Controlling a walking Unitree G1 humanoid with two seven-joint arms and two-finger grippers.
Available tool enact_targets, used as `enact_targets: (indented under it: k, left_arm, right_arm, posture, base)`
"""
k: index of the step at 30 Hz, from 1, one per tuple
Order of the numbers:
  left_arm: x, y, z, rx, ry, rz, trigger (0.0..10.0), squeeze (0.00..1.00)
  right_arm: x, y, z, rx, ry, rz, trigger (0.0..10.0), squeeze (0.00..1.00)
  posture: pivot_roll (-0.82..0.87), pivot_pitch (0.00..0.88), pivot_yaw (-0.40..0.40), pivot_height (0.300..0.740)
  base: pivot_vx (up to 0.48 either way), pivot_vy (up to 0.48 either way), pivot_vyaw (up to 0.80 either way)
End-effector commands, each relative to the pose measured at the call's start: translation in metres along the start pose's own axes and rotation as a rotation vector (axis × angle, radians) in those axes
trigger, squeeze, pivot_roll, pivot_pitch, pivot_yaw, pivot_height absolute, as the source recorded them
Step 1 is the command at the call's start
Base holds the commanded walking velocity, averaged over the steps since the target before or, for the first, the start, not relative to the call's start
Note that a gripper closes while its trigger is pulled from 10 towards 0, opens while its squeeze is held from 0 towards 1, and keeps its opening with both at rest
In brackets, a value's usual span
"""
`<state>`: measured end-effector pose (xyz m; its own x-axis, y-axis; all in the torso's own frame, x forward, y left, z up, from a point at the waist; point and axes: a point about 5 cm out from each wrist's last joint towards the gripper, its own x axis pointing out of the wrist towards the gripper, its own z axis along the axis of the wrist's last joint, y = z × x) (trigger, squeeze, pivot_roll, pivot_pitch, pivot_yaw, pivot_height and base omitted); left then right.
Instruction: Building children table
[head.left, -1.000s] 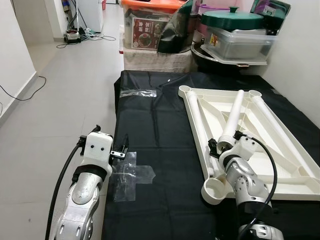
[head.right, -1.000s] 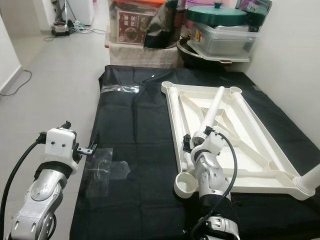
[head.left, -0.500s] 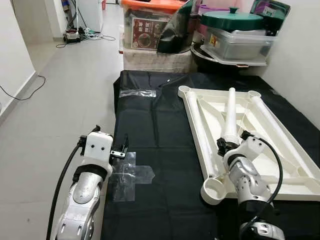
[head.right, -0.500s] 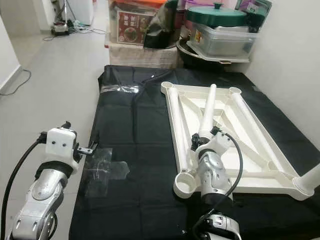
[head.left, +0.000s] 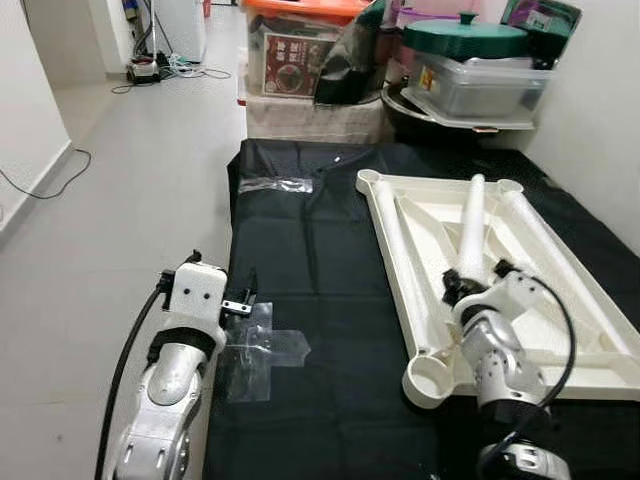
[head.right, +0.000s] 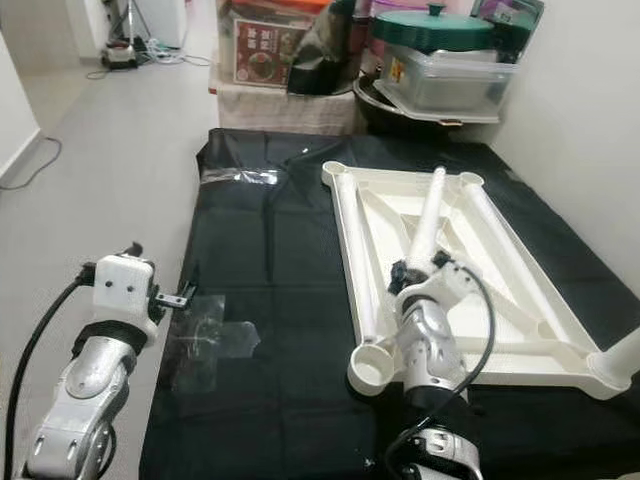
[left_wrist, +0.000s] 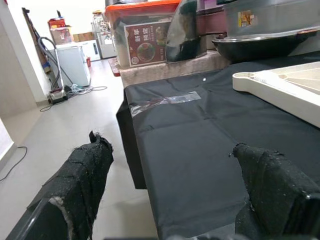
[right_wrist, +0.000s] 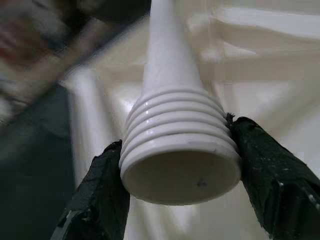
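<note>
Left eye view: upturned white table top (head.left: 570, 300) on black cloth (head.left: 310, 290). Right claw (head.left: 468, 292) holds white leg (head.left: 470, 225) over table top, near corner socket (head.left: 430, 380). Turn threaded end down toward socket, go slow.

Left wrist view: left claw (left_wrist: 175, 195) fingers wide apart, holding nothing, at cloth edge, far from table top.

Right wrist view: fingers (right_wrist: 265, 165) clamped on leg's ribbed end. Keep grip tight, leg straight.

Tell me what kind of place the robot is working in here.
Probably a home hallway or storage corner: pale tiled floor, stacked household storage boxes against the wall, and a black cloth laid out under an upturned white children's table.
</note>
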<state>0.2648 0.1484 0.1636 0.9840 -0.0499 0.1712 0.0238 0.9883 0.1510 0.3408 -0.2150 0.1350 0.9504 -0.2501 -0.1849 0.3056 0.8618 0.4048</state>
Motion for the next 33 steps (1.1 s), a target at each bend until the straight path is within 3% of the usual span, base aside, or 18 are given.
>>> enact_targets:
  k: [1, 2, 3, 5, 6, 8, 10, 12, 13, 14, 16, 17, 18, 21, 25, 28, 33]
  left_arm:
    - [0.0, -0.002, 0.0, -0.009, 0.006, -0.01, 10.0, 0.0]
    - [0.0, -0.002, 0.0, -0.009, 0.006, -0.01, 10.0, 0.0]
    - [0.0, -0.001, 0.002, -0.05, -0.007, -0.015, 10.0, 0.0]
    - [0.0, -0.001, 0.002, -0.05, -0.007, -0.015, 10.0, 0.0]
    - [0.001, 0.003, 0.009, -0.161, -0.033, -0.022, 10.0, 0.0]
    - [0.001, 0.003, 0.009, -0.161, -0.033, -0.022, 10.0, 0.0]
    - [0.003, 0.008, 0.038, -0.574, -0.157, -0.12, 10.0, 0.0]
    - [0.003, 0.008, 0.038, -0.574, -0.157, -0.12, 10.0, 0.0]
    - [0.003, 0.007, 0.05, -0.721, -0.213, -0.19, 10.0, 0.0]
    - [0.003, 0.007, 0.05, -0.721, -0.213, -0.19, 10.0, 0.0]
    - [0.001, 0.002, 0.064, -0.958, -0.275, -0.308, 10.0, 0.0]
    - [0.001, 0.002, 0.064, -0.958, -0.275, -0.308, 10.0, 0.0]
    - [0.0, -0.001, 0.068, -1.119, -0.296, -0.367, 10.0, 0.0]
    - [0.0, -0.001, 0.068, -1.119, -0.296, -0.367, 10.0, 0.0]
    - [0.0, -0.002, 0.066, -1.192, -0.295, -0.385, 10.0, 0.0]
    - [-0.002, 0.004, 0.06, -1.245, -0.279, -0.371, 10.0, 0.0]
    - [-0.003, 0.01, 0.058, -1.27, -0.263, -0.373, 10.0, 0.0]
  right_arm:
    - [0.0, 0.012, 0.017, 0.023, -0.072, 0.063, 0.0, 0.0]
    - [0.0, 0.012, 0.017, 0.023, -0.072, 0.063, 0.0, 0.0]
    - [-0.003, 0.034, 0.035, 0.054, -0.124, 0.22, 0.0, 0.0]
    - [-0.003, 0.034, 0.035, 0.054, -0.124, 0.22, 0.0, 0.0]
    - [-0.006, 0.055, 0.047, 0.072, -0.138, 0.415, 0.0, 0.0]
    - [-0.006, 0.055, 0.047, 0.072, -0.138, 0.415, 0.0, 0.0]
    - [-0.016, 0.081, 0.046, 0.113, -0.046, 0.765, 0.0, 0.0]
    - [-0.016, 0.081, 0.046, 0.113, -0.046, 0.765, 0.0, 0.0]
    - [-0.021, 0.085, 0.039, 0.107, 0.009, 0.875, 0.0, 0.0]
    - [-0.021, 0.085, 0.039, 0.107, 0.009, 0.875, 0.0, 0.0]
    - [-0.04, 0.092, 0.022, 0.099, 0.118, 1.11, 0.0, 0.0]
    - [-0.04, 0.092, 0.022, 0.099, 0.118, 1.11, 0.0, 0.0]
    - [-0.052, 0.094, 0.016, 0.11, 0.178, 1.239, 0.0, 0.0]
    - [-0.052, 0.094, 0.016, 0.11, 0.178, 1.239, 0.0, 0.0]
    - [-0.054, 0.091, 0.016, 0.127, 0.199, 1.279, 0.0, 0.0]
    - [-0.062, 0.085, 0.017, 0.161, 0.252, 1.381, 0.0, 0.0]
    - [-0.066, 0.081, 0.017, 0.163, 0.286, 1.435, 0.0, 0.0]
  posture:
    - [-0.02, 0.0, -0.127, 0.74]
    - [-0.02, 0.0, -0.127, 0.74]
    - [-0.02, 0.0, -0.123, 0.74]
    - [-0.02, 0.0, -0.123, 0.74]
    - [-0.02, 0.0, -0.122, 0.74]
    - [-0.02, 0.0, -0.122, 0.74]
    - [0.01, 0.0, -0.13, 0.74]
    - [0.01, 0.0, -0.13, 0.74]
    - [0.01, 0.0, -0.13, 0.74]
    - [0.01, 0.0, -0.13, 0.74]
    - [0.01, 0.0, -0.121, 0.74]
    - [0.01, 0.0, -0.121, 0.74]
    - [0.01, 0.0, -0.107, 0.74]
    - [0.01, 0.0, -0.107, 0.74]
    - [0.01, 0.0, -0.103, 0.74]
    - [0.02, 0.0, -0.103, 0.74]
    - [0.02, 0.0, -0.102, 0.74]
  base:
    - [0.0, 0.0, 0.0]
    - [0.0, 0.0, 0.0]
    - [0.0, 0.0, 0.0]
    - [0.0, 0.0, 0.0]
    - [0.0, 0.0, 0.0]
    - [0.0, 0.0, 0.0]
    - [0.0, 0.0, 0.0]
    - [0.0, 0.0, 0.0]
    - [0.0, 0.0, 0.0]
    - [0.0, 0.0, 0.0]
    - [0.0, 0.0, 0.0]
    - [0.0, 0.0, 0.0]
    - [0.0, 0.0, 0.0]
    - [0.0, 0.0, 0.0]
    - [0.0, 0.0, 0.0]
    - [0.0, 0.0, 0.0]
    - [0.0, 0.0, 0.0]
